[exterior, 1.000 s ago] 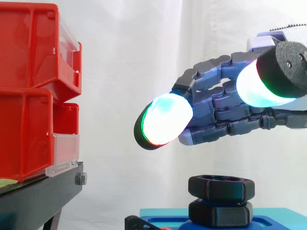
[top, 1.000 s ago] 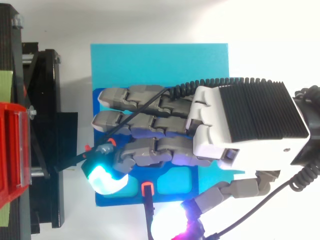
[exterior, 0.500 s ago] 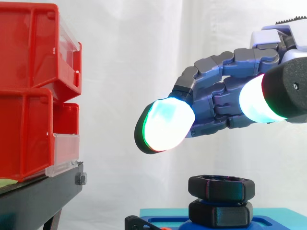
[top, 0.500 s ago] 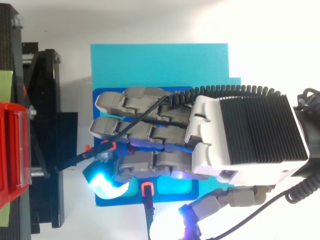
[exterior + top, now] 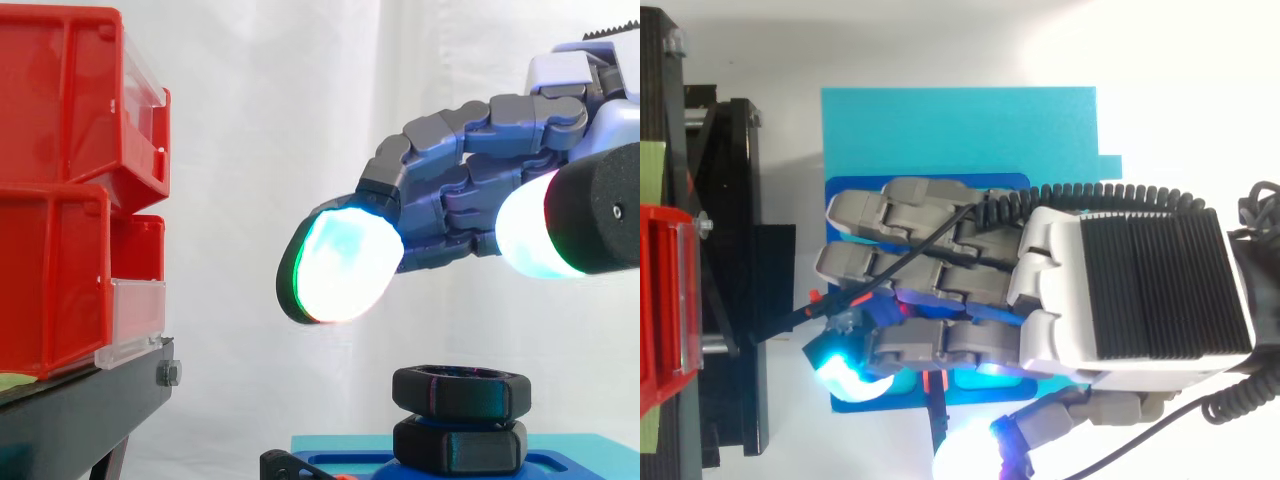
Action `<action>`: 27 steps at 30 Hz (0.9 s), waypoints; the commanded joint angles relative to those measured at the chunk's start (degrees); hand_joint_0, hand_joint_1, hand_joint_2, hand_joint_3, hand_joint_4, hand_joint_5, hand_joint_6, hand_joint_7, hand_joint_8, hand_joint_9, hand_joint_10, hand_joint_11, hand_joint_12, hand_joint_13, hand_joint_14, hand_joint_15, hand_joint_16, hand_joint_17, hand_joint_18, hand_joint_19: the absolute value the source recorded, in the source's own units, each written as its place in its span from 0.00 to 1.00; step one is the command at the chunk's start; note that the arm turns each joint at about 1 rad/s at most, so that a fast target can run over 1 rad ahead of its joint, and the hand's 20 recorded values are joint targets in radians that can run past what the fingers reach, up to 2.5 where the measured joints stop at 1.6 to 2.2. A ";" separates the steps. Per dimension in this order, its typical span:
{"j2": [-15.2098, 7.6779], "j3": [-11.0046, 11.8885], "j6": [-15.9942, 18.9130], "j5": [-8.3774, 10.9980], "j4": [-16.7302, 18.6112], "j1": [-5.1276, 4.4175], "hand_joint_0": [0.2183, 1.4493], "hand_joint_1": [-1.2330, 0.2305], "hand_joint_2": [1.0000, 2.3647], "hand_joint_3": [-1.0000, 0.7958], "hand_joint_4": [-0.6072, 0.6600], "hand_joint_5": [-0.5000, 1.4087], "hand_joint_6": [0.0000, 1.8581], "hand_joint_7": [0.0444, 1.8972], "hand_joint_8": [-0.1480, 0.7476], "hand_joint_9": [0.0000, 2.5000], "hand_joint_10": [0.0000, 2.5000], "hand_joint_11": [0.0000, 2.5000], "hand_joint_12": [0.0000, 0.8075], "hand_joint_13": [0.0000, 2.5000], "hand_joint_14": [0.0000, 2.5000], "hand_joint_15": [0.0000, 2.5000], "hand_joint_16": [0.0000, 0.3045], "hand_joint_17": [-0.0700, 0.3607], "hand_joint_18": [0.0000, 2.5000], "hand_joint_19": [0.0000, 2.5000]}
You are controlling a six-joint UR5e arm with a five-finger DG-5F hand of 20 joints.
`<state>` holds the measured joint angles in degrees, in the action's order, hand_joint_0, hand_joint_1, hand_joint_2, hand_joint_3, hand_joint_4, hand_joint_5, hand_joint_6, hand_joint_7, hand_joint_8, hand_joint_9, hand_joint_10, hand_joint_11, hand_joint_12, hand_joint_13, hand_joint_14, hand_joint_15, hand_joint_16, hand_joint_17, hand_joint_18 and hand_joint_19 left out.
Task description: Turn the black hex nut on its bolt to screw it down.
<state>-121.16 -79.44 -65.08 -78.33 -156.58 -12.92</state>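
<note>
- Red bins (image 5: pixel 60 190) are stacked two high at the left edge of the side view, with clear front lips, and sit on the black stand (image 5: pixel 85 410).
- White curtain (image 5: pixel 260 120) hangs behind everything.
- Cyan plate (image 5: pixel 960 130) lies just beside the stand in the top view. A darker blue fixture (image 5: pixel 855 398) fills the plate's corner toward the stand.
- Glowing pad (image 5: pixel 340 265), white-cyan with a green rim, tips the leading finger. It hangs in the air up and to the left of the nut, clear of it.
- Black hex nut (image 5: pixel 460 391) sits level on the blue fixture, right on top of a second black hex piece (image 5: pixel 460 446). Nothing touches the nut.
- Hand (image 5: pixel 1130 290) comes in from the right and hovers over the fixture, palm down. Its fingers are loosely bent and relaxed, with nothing held.
- Thumb pad (image 5: pixel 530 235) glows white-cyan at the far right of the side view, above the nut and apart from the finger pad.
- In the top view the fingers lie side by side across the fixture and cover the nut.
</note>
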 commanded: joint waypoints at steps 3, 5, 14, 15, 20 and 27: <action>-2.85 0.25 -0.04 0.37 0.48 -0.09 0.23 0.49 0.00 0.28 0.60 0.15 0.27 0.39 0.44 0.05 0.00 0.00 0.43 0.00 0.00 0.00 0.16 0.41 0.03 0.03; -2.94 0.25 -0.04 0.37 0.57 -0.09 0.24 0.49 0.00 0.28 0.60 0.15 0.27 0.39 0.44 0.06 0.00 0.00 0.43 0.00 0.00 0.00 0.16 0.41 0.03 0.03; -2.94 0.34 -0.83 -0.24 -0.04 0.44 0.24 0.49 0.00 0.28 0.61 0.16 0.27 0.42 0.44 0.06 0.00 0.00 0.43 0.00 0.00 0.00 0.16 0.41 0.03 0.03; -2.94 0.43 -1.10 -0.33 -0.04 0.44 0.24 0.49 0.00 0.28 0.61 0.16 0.27 0.42 0.44 0.06 0.00 0.00 0.43 0.00 0.00 0.00 0.16 0.41 0.03 0.03; -2.85 1.57 -3.38 -1.21 -1.36 0.52 0.24 0.50 0.00 0.28 0.61 0.16 0.27 0.41 0.44 0.06 0.00 0.00 0.43 0.00 0.00 0.00 0.16 0.41 0.03 0.03; -2.85 4.74 -5.05 -1.21 -5.23 0.61 0.24 0.50 0.00 0.28 0.62 0.16 0.27 0.43 0.45 0.06 0.00 0.00 0.43 0.01 0.00 0.00 0.16 0.41 0.04 0.04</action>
<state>-124.05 -75.62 -69.39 -79.52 -160.48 -12.32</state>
